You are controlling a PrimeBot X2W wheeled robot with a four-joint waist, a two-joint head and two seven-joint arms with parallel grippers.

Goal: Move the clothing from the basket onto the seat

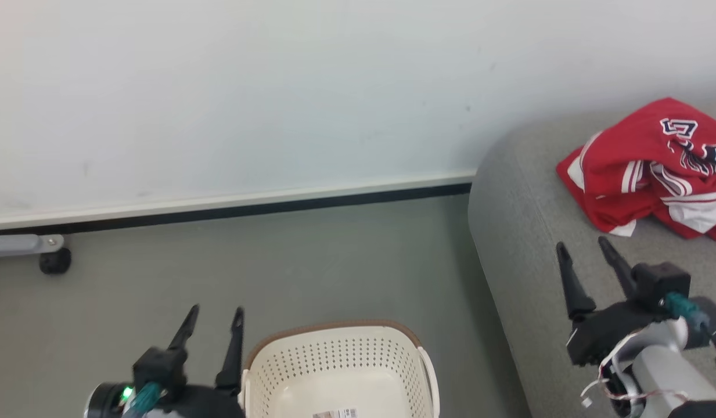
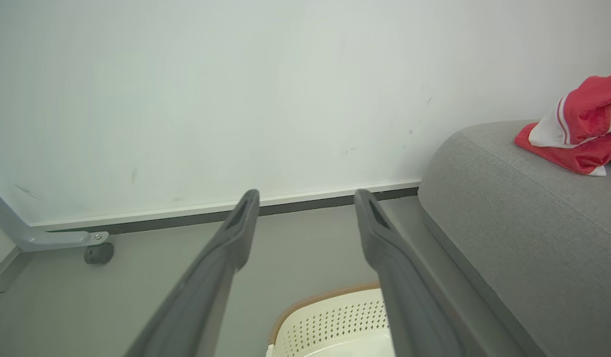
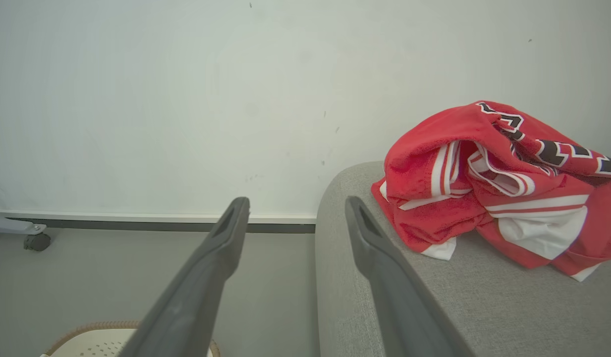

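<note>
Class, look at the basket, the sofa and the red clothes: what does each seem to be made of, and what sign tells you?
Basket: cream plastic, smooth, with moulded rows of holes; brown rim looks woven. Sofa: grey matte woven fabric, fine weave visible, probably padded. Clothes: soft red cloth with white stripes, lying in loose folds; fibre unclear.
</note>
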